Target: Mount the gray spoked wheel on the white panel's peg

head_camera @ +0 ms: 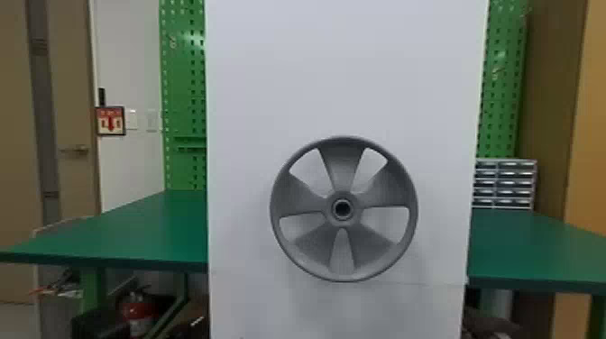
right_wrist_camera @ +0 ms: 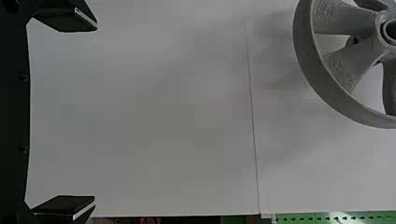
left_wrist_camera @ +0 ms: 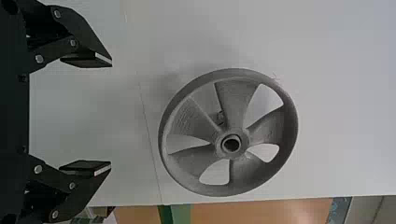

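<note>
1. Gray, finely ridged, round spoked wheel sits against the flat white panel.
2. Left gripper is part open and right gripper gapes wide before the panel.
3. Behind it: green tabletop, perforated board.

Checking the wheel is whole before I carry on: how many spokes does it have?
5, all on the gray wheel, in the head view: top spoke, upper-right spoke, lower-right spoke, lower-left spoke and upper-left spoke. None looks hidden.
</note>
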`<state>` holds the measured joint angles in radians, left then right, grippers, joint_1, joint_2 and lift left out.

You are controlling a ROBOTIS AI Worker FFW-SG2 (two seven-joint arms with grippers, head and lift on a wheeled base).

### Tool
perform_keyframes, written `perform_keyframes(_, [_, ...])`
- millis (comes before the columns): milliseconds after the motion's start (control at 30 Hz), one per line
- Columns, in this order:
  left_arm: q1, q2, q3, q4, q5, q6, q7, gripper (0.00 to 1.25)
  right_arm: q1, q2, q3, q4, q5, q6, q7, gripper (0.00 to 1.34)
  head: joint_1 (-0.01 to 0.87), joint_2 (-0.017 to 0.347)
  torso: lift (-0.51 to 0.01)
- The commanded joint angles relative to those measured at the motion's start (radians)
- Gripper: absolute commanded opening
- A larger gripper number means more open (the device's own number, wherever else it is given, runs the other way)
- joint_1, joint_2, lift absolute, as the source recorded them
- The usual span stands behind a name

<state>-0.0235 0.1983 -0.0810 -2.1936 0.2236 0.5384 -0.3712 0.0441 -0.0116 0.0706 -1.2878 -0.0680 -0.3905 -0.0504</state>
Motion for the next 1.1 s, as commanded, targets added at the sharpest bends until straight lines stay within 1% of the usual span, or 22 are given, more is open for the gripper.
perform_keyframes(0, [0.002, -0.002, 0.001, 0.002, 0.000, 0.000, 0.000, 0.78, 0.010, -0.004, -0.012, 0.059, 0.007, -0.036, 0.000, 1.33, 0.123, -0.008, -0.408])
perform_keyframes(167, [0.002, -0.005, 0.001, 0.002, -0.001, 0.000, 0.000, 0.78, 0.016, -0.005, -0.020, 0.076, 0.007, -0.054, 0.000, 1.31, 0.123, -0.008, -0.408])
perform_keyframes(333, [0.002, -0.007, 0.000, 0.002, -0.003, 0.000, 0.000, 0.78, 0.013, -0.001, -0.023, 0.107, 0.007, -0.085, 0.000, 1.30, 0.123, -0.008, -0.408])
perform_keyframes(567, [0.002, -0.007, 0.001, 0.002, -0.007, 0.000, 0.000, 0.78, 0.016, 0.004, -0.028, 0.108, 0.011, -0.094, 0.000, 1.29, 0.123, -0.008, -0.408])
perform_keyframes(733, [0.002, -0.007, 0.000, 0.002, -0.009, 0.000, 0.000, 0.78, 0.014, 0.002, -0.029, 0.108, 0.011, -0.103, 0.000, 1.29, 0.123, -0.008, -0.408])
perform_keyframes(967, [0.004, -0.007, 0.001, 0.002, -0.007, 0.000, 0.000, 0.78, 0.011, -0.013, -0.005, 0.108, 0.010, -0.117, 0.003, 1.29, 0.123, -0.008, -0.408])
perform_keyframes(1067, [0.004, -0.007, 0.000, 0.002, -0.007, 0.000, 0.000, 0.78, 0.011, -0.013, -0.002, 0.108, 0.010, -0.117, 0.003, 1.29, 0.123, -0.008, -0.408])
